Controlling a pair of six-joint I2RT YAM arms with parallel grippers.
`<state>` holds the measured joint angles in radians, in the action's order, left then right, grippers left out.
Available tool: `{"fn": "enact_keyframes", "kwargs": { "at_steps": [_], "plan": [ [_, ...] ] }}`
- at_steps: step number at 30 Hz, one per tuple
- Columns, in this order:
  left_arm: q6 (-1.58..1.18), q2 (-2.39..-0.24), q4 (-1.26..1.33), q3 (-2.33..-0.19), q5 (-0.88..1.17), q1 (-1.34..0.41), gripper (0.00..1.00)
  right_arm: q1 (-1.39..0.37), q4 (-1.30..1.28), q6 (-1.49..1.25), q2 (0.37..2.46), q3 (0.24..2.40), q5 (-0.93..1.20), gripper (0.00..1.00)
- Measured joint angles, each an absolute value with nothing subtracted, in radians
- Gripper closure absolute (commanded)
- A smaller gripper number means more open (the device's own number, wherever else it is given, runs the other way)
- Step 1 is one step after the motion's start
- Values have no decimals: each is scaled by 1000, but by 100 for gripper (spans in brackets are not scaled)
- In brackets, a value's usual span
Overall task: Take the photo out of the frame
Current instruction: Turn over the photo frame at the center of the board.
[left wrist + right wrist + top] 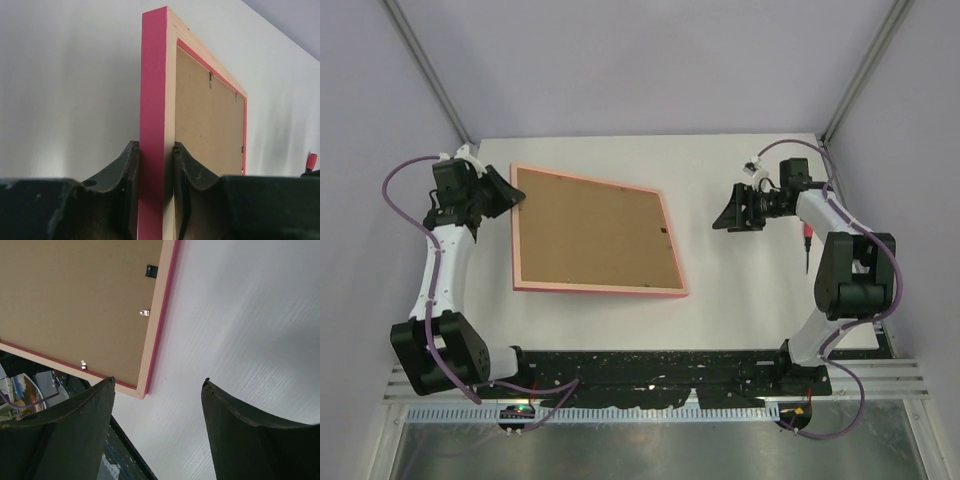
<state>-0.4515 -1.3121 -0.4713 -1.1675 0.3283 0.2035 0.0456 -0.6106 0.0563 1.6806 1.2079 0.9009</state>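
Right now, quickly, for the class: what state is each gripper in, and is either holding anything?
Left gripper: shut on the frame, at its edge.
Right gripper: open, holding nothing, clear of the frame.

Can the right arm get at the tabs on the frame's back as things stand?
Probably yes: the right gripper hangs open just beside the frame, whose back faces up with its tabs uncovered; nothing lies between.
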Motion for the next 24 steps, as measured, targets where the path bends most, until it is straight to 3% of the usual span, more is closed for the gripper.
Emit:
{"fn": "enact_keyframes", "kwargs": {
  "at_steps": [7,24],
  "plan": [
    [-514,-1370,-318,-1093,400,204,100,39,-605,57,1833,1208,841,26],
    [-644,-1493,28,-928,554,205,100,35,-568,40,1968,1269,807,25]
  ]
}}
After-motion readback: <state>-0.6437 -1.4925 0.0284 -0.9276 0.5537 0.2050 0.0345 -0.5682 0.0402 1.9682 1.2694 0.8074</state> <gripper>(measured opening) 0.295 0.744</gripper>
